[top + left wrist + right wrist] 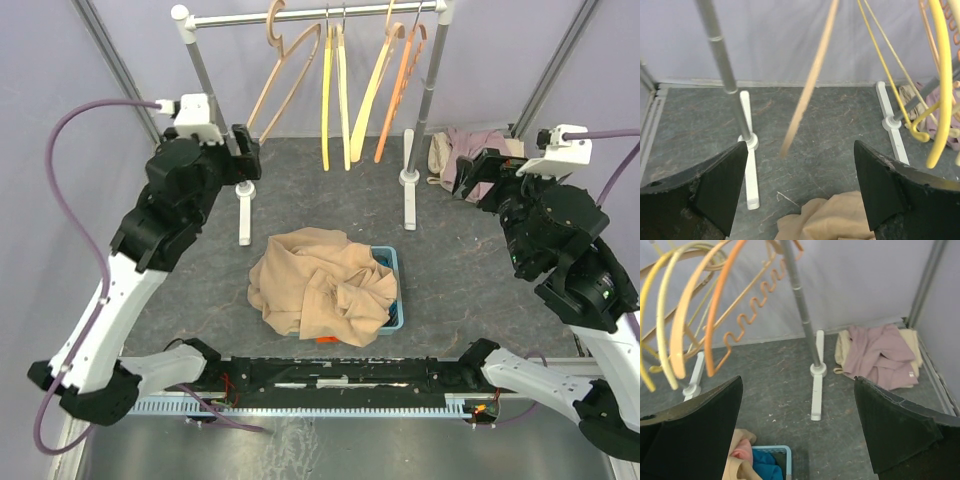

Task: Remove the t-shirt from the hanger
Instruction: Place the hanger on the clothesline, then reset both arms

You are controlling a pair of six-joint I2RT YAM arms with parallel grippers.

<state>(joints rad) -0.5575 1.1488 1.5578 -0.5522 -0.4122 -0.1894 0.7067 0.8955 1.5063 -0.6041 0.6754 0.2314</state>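
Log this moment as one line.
left gripper: open, empty | right gripper: open, empty | t-shirt: heaped over basket | hangers: bare on rack

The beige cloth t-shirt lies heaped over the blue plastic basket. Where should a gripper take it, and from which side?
Probably a raised fold near the top of the crumpled beige cloth t-shirt, coming straight down from above. The heap has ridges easy to pinch, while its edges lie flat over the blue plastic basket and the dark grey table.
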